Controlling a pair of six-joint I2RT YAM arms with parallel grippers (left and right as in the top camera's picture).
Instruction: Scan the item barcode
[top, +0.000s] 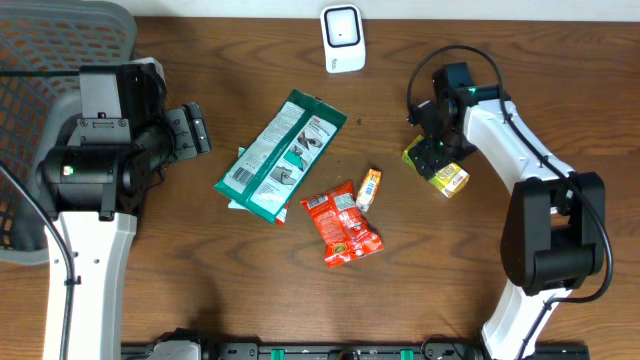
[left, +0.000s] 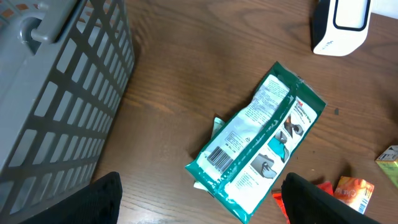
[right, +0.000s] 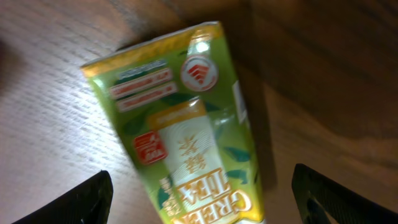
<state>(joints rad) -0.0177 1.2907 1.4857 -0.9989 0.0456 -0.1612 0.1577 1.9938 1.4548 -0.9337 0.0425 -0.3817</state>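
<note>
Under the right hand (right: 202, 196), between its wide-spread fingers (right: 78, 202), the green tea carton (right: 180, 124); flat, ungripped

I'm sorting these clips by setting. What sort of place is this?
Probably a mock shop checkout on a wooden table: a white barcode scanner at the far edge, a grey mesh basket on the left, and packaged goods such as a green tea carton lying loose.

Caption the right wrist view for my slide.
Open right end effector over a yellow-green green-tea carton on the brown wooden table.
</note>
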